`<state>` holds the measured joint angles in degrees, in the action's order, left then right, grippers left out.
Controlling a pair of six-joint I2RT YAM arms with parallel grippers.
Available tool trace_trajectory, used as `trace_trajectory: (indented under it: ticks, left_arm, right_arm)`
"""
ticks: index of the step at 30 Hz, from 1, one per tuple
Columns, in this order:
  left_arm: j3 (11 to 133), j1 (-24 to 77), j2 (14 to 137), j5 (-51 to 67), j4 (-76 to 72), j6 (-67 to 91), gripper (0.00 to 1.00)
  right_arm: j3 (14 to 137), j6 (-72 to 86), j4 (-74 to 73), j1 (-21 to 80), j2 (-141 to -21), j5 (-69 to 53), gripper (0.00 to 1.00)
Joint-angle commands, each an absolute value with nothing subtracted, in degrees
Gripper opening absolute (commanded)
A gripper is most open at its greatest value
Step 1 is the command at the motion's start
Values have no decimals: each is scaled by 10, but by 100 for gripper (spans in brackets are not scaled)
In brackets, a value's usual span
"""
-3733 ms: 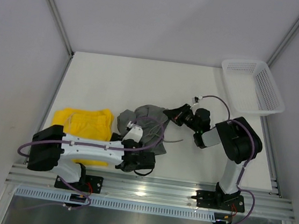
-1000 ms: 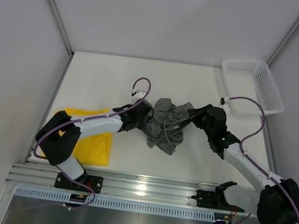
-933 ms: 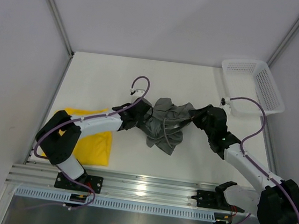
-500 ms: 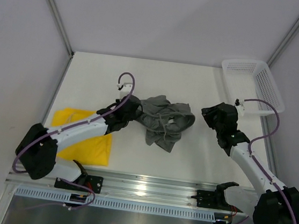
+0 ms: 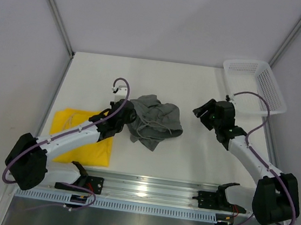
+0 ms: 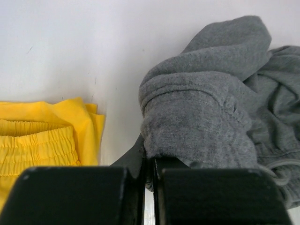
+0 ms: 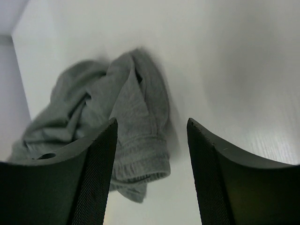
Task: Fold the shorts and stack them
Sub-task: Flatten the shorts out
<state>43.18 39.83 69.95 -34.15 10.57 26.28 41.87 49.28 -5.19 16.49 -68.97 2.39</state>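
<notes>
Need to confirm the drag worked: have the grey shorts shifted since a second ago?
Yes. The grey shorts, held by the shut left pincer, have slid left, farther from the white basket and nearer the yellow shorts.

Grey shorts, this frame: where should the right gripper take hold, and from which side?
Take the thick rolled edge on the right side of the grey shorts, coming in low from the right, where the open right gripper faces it. That edge stands up as a ridge. The left gripper is shut on the opposite edge, so the crumpled cloth could probably be spread between them.
</notes>
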Motion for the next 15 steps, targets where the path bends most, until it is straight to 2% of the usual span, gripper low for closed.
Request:
trace_trajectory:
  ticks: [1,4,10,15]
  left_arm:
    - [461,393,721,-347,96,246,0]
    - [499,378,758,-351,144,258,0]
    - [526,361,789,-333,142,250,0]
    - [526,355,801,-330,138,249,0]
  right_arm:
    - [452,381,-55,224,-706,19,62]
    - [421,344,-55,264,-701,78,62]
    - [303,313,15,348,-647,160,59]
    - [271,304,44,369,-635,167,58]
